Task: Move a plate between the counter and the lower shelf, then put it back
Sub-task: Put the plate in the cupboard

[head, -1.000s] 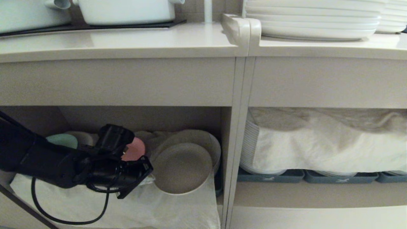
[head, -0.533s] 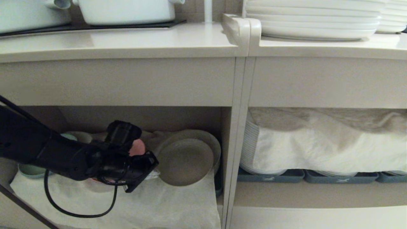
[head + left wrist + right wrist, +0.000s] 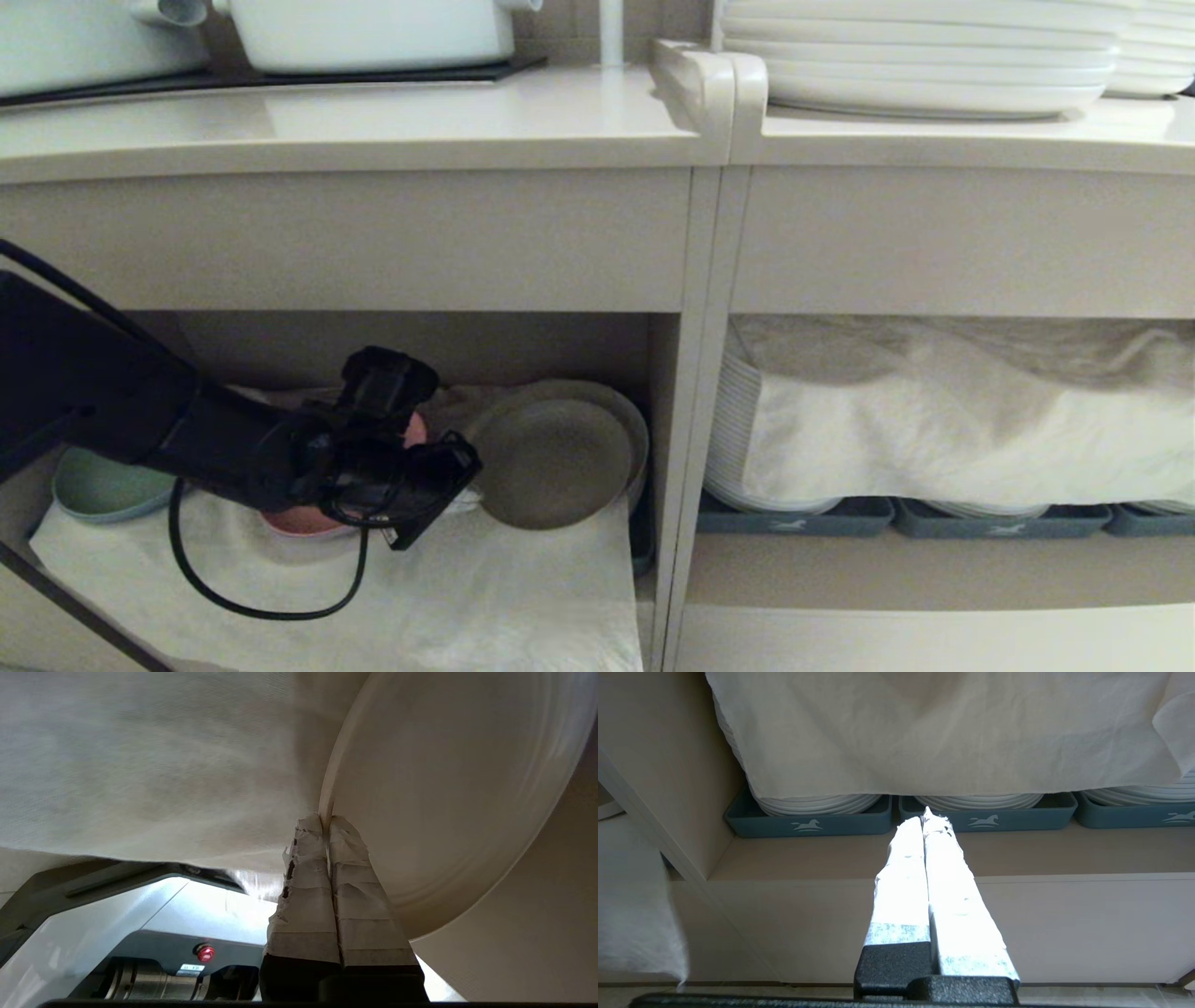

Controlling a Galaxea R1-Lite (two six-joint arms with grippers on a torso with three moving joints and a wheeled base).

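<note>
My left gripper reaches into the lower shelf and is shut on the left rim of the small cream plate. The plate hangs just above the white cloth, its face tilted toward me. In the left wrist view the taped fingers pinch the plate at its thin edge, with the gripper meeting there. The beige counter runs above. My right gripper is shut on nothing, parked before the neighbouring compartment.
A bigger pale plate leans behind the held one. A green plate and pink plates lie on the cloth at left. A divider bounds the compartment. Grey-blue trays of covered plates sit right; pots and stacked white plates above.
The left arm has carried the plate to the right and deeper into the shelf. The green and pink plates at left have come out from behind the arm.
</note>
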